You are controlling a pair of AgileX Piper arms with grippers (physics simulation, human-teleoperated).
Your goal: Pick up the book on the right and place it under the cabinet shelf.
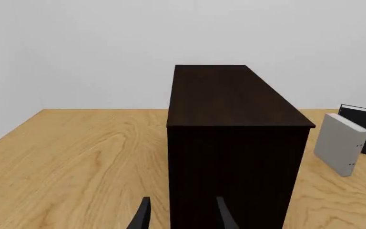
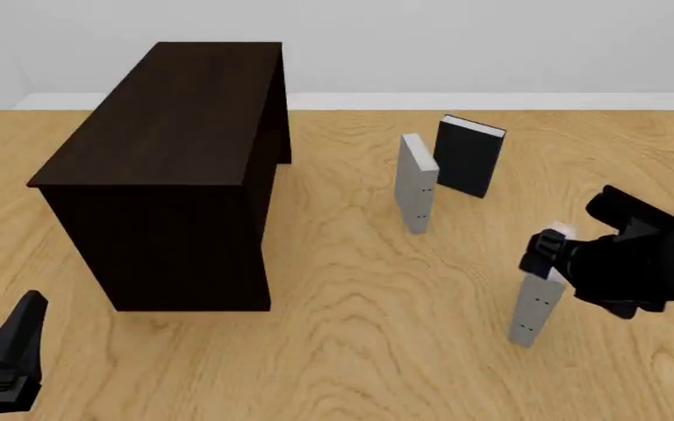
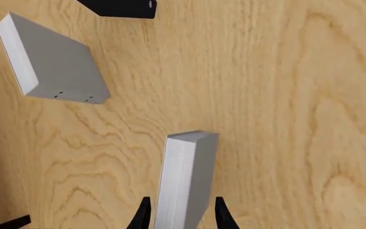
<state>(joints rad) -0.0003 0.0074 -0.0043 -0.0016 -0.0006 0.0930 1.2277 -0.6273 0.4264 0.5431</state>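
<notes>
Right gripper (image 2: 544, 254) at 4 o'clock in front view, fingers either side of book (image 2: 534, 307) top; book upright on table (image 2: 349, 289), looks clamped. Cabinet (image 2: 173, 167) way off at 10 o'clock. Second grey book (image 2: 414, 184) plus black book (image 2: 469, 156) standing near 1 o'clock. Left gripper (image 2: 10, 351) low at 7 o'clock, can't tell gap here.

Left wrist: fingers (image 1: 142, 214) apart, nothing between, cabinet (image 1: 234, 143) just ahead.

Right wrist: fingers (image 3: 220, 212) hugging book (image 3: 186, 181) sides.
</notes>
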